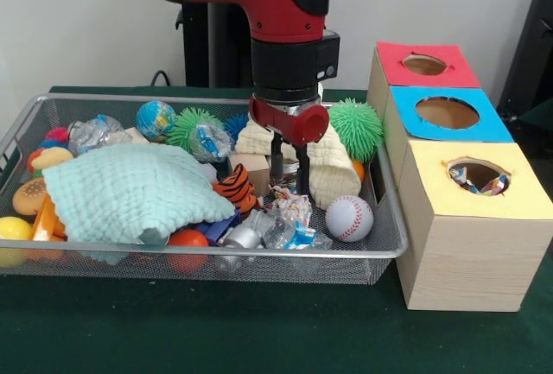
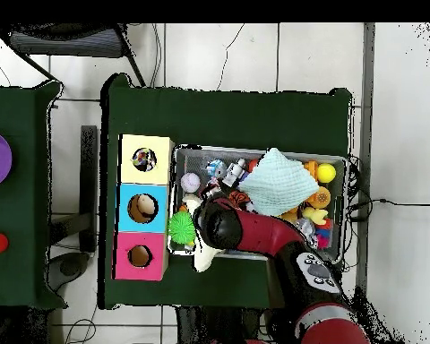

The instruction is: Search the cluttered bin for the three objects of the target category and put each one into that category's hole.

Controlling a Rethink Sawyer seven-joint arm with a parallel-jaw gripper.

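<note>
The tool [image 1: 289,169] hangs inside the bin [image 1: 393,236], fingers pointing down with a wide gap between them and nothing visibly held, just above the crinkled wrappers [image 1: 292,214] near the bin's front right. Which category is the target cannot be told for sure, but the yellow hole [image 1: 478,175] already shows crumpled, shiny wrapper-like pieces inside, while the blue hole [image 1: 447,112] and the red hole [image 1: 424,65] look empty from the front. So the likely reading is that wrappers are being sorted into the yellow box and some are done; how many lie inside is too hidden to count. More foil and plastic scraps lie in the bin: the heap under the tool, and a clear crumpled one [image 1: 95,132] at the far left. A cloth [image 1: 134,191] covers much of the left half and may hide others. The baseball [image 1: 349,218], the green spiky ball [image 1: 356,129] and the tiger toy [image 1: 236,187] sit close by. In the overhead view the arm [image 2: 254,235] covers the tool, and the bin sits just beside the boxes on the bench [image 2: 227,112].
</note>
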